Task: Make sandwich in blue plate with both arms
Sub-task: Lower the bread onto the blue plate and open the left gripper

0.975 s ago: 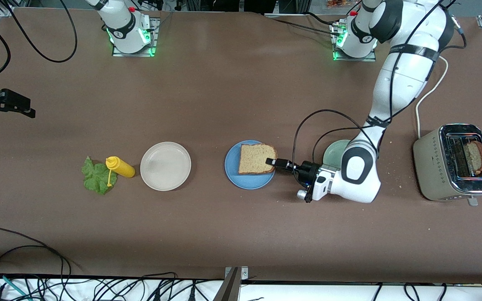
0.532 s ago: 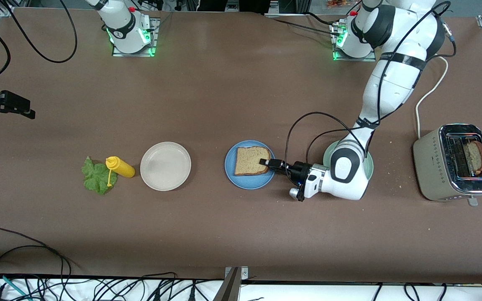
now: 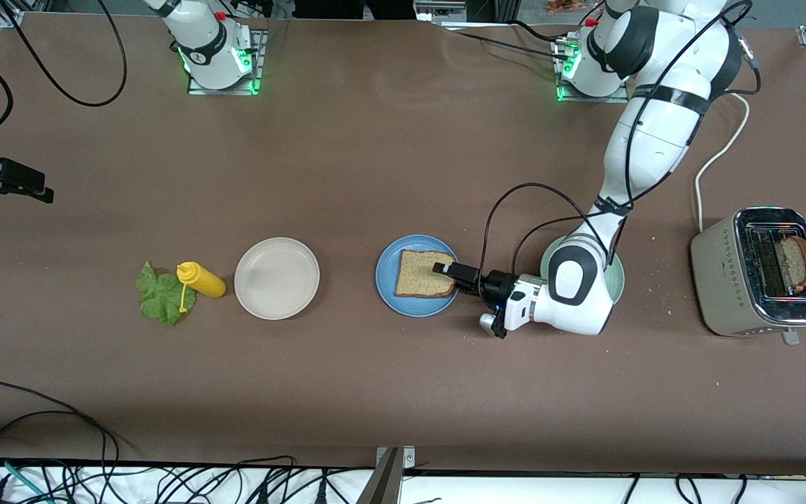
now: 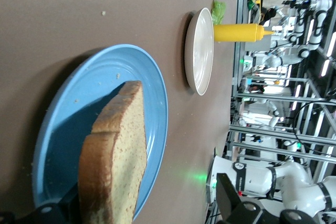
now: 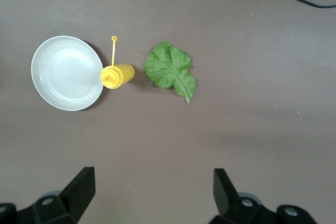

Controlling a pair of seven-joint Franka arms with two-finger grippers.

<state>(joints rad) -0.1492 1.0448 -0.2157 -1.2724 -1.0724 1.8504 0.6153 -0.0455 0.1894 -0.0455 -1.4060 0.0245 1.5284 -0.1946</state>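
Bare table (image 3: 403,140) lies open between the robot bases and the row of plates. Bread slice (image 3: 424,274) lies on the blue plate (image 3: 387,288), near mid-table. Left gripper (image 3: 448,273) sits low at the slice's edge toward the left arm's end, fingers released. Right gripper (image 5: 152,190), fingers spread, hangs over bare table near the lettuce leaf (image 3: 159,294), holding nothing.

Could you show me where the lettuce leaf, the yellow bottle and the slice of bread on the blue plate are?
lettuce leaf (image 5: 170,71): right wrist view, middle of the leaf.
yellow bottle (image 3: 203,280): front view, middle of its body.
slice of bread (image 3: 420,273): front view, centre of its top face.
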